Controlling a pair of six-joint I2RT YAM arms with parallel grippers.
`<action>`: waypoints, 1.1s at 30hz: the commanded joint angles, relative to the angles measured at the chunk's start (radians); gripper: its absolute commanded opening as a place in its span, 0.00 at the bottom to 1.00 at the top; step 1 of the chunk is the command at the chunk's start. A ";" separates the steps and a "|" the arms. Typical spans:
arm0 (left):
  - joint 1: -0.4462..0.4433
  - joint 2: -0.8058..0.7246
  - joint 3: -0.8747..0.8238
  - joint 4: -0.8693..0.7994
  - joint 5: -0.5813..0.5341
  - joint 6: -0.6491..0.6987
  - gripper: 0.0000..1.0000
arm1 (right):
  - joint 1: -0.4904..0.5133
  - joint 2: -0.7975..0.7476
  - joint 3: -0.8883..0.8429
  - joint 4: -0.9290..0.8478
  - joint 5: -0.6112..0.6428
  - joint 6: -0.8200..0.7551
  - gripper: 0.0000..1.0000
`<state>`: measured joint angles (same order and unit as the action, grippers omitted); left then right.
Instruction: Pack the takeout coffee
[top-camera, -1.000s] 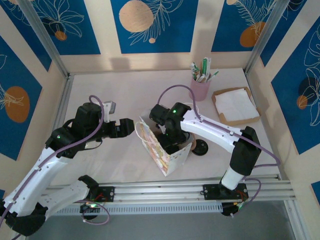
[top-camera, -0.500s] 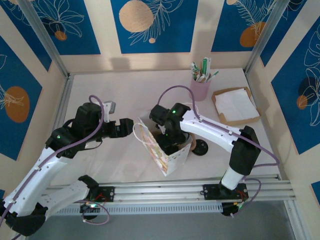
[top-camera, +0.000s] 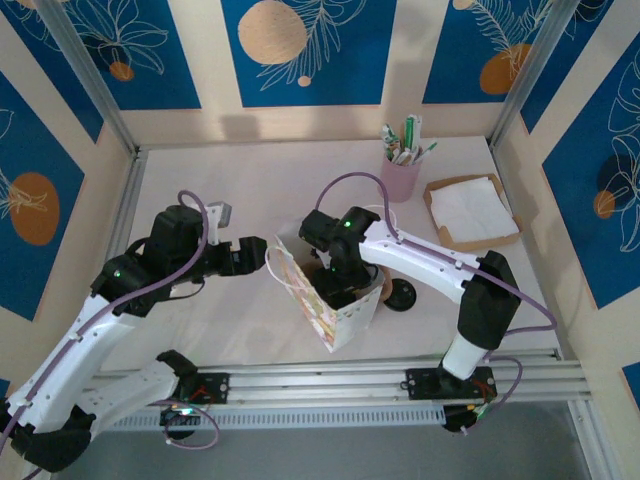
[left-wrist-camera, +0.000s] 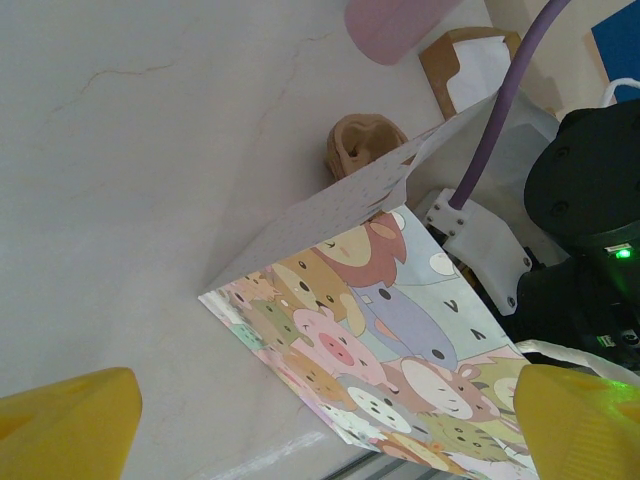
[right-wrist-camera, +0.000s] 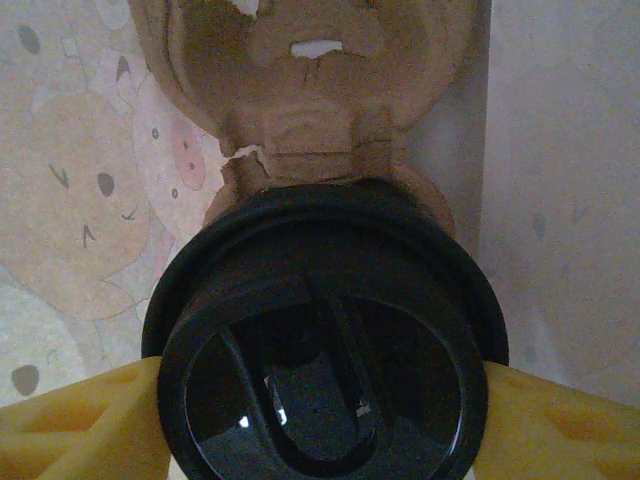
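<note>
Beneath both tools spreads the white desk (top-camera: 250, 190), walled by blue-and-cream panels. Between the two tools stands the biggest item, a paper bag (top-camera: 335, 318) printed with cartoon animals, its mouth open upward.

The left tool (top-camera: 252, 254) hovers just outside the bag's printed side, close to its handle. Its yellow fingers (left-wrist-camera: 70, 425) are spread wide with nothing between them.

The right tool (right-wrist-camera: 320, 420) reaches down through the bag's mouth. Its yellow fingers (right-wrist-camera: 560, 420) press against either side of the takeout coffee (right-wrist-camera: 325, 340), whose round black lid sits squarely between them, so the cup is gripped and inside the bag. Just beyond that tool's fingertips lies a brown pulp cup carrier (right-wrist-camera: 310, 90), touching or nearly touching the cup; I cannot tell whether the cup is seated in it.

Well behind the right tool and off to its right, a brown tray of white napkins (top-camera: 470, 212) rests on the desk, and nearer in stands a pink cup (top-camera: 400, 178) stuffed with sachets. Just to the right of the bag, outside it, a loose black lid (top-camera: 404, 294) lies flat.
</note>
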<state>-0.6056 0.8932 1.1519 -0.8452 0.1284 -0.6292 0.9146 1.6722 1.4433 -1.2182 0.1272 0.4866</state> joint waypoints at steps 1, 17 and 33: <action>-0.015 -0.007 0.012 0.014 -0.012 -0.006 0.96 | -0.005 0.010 -0.021 -0.001 -0.014 -0.004 0.69; -0.015 0.000 0.014 0.018 -0.010 -0.004 0.96 | -0.005 0.007 -0.021 -0.003 -0.014 -0.003 0.69; -0.016 0.002 0.013 0.024 -0.005 -0.006 0.96 | 0.000 -0.006 0.004 -0.033 0.003 0.002 0.76</action>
<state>-0.6064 0.8932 1.1519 -0.8448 0.1284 -0.6292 0.9150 1.6722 1.4433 -1.2201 0.1287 0.4873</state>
